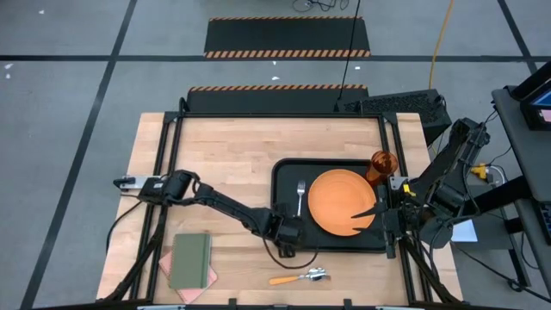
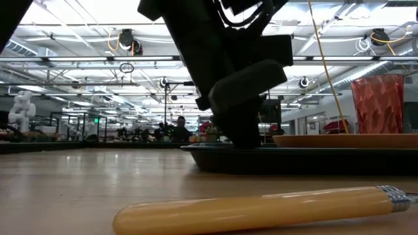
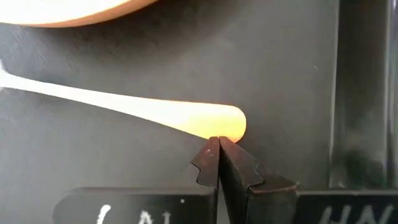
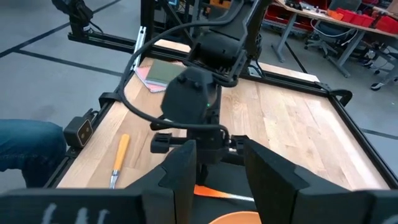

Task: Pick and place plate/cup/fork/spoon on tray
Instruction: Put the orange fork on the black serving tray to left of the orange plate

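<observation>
The black tray (image 1: 286, 176) lies at the table's centre right. On it are the orange plate (image 1: 340, 202) and, to the plate's left, the fork (image 1: 300, 196), its tines toward the far edge. The amber cup (image 1: 382, 163) stands at the tray's far right corner. The spoon (image 1: 297, 277) lies on the wood near the front edge. My left gripper (image 1: 288, 231) is shut over the tray's near left part, its tips at the fork's handle end. My right gripper (image 1: 376, 211) is open over the plate's right edge, touching nothing that I can see. My left gripper's shut fingertips (image 3: 214, 149) meet the free end of the fork's orange handle (image 3: 227, 123) from above, pointing down. They grip nothing. The fork lies flat on the tray floor (image 3: 280, 74).
A green notebook (image 1: 191, 260) on a pink cloth lies at the near left corner. The spoon's handle (image 2: 261, 209) lies close in front of the low camera. Bare wood lies on the table's far left part. The tray's raised rim (image 2: 294, 160) stands between spoon and plate.
</observation>
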`<state>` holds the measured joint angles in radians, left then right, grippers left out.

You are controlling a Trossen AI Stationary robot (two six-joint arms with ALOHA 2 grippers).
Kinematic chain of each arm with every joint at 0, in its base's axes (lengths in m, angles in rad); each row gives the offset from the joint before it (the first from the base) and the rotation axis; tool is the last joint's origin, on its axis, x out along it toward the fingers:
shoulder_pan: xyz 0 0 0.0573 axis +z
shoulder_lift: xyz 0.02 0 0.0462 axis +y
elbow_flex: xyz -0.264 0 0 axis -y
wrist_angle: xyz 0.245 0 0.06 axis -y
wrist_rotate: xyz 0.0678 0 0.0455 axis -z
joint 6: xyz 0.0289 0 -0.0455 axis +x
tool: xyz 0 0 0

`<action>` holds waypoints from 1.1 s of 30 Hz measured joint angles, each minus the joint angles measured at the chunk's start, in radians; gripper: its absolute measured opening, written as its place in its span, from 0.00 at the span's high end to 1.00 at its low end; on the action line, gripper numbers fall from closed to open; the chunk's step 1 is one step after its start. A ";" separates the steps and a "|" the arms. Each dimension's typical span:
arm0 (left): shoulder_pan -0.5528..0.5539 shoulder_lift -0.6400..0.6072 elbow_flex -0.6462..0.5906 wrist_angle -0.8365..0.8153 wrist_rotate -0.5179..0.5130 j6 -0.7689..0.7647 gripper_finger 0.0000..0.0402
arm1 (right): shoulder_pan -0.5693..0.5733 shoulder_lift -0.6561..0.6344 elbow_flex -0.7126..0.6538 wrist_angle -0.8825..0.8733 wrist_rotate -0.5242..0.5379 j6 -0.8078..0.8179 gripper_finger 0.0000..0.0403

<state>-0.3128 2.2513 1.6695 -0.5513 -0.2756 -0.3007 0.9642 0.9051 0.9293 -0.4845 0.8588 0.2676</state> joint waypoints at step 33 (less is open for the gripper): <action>0.099 -0.040 -0.002 -0.156 -0.041 0.018 0.98 | 0.000 0.000 0.000 -0.007 -0.001 0.014 0.68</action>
<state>-0.2139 2.2112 1.6680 -0.7070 -0.3164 -0.2823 0.9642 0.9051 0.9291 -0.4913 0.8581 0.2814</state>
